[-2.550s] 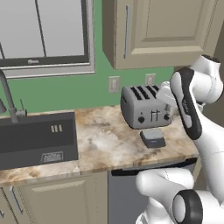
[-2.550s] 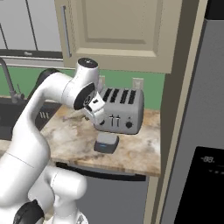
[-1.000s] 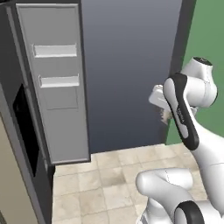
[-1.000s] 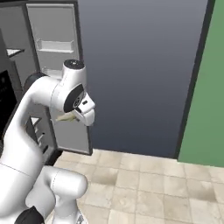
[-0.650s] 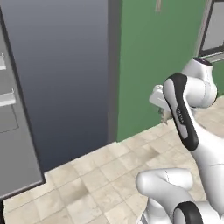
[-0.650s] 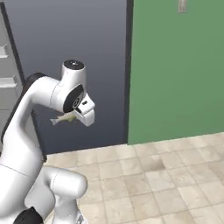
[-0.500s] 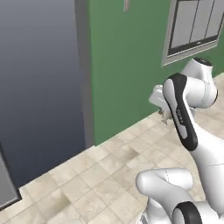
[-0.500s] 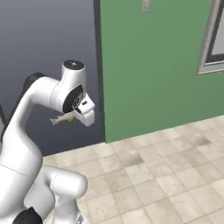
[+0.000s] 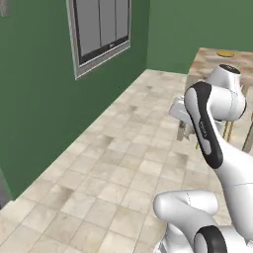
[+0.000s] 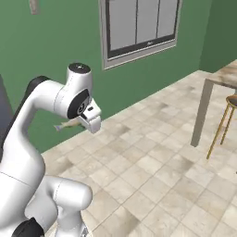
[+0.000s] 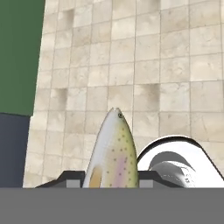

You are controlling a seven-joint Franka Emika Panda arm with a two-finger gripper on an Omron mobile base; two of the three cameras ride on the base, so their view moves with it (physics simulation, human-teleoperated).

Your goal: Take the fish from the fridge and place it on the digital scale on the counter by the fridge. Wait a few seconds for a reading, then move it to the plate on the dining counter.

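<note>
The two-finger gripper (image 11: pixel 111 183) grips the slender speckled yellow-green fish (image 11: pixel 111 153) above the tiled floor, while the yellow-rimmed round plate (image 9: pixel 226 53) waits on the beige marbled dining counter (image 9: pixel 210 62), so final placement apparently remains.

We see the fish (image 11: pixel 111 153) pale yellow-green with dark speckles and a pink stripe along its side. Beneath it the floor (image 11: pixel 153 65) is beige mottled tile. Beside the floor the wall (image 10: pixel 55 55) is plain green, its window (image 10: pixel 139 25) grey-framed. The dining counter (image 9: pixel 217 62) is beige-brown marbled, bearing the yellow-orange-rimmed plate (image 9: pixel 226 53).
</note>
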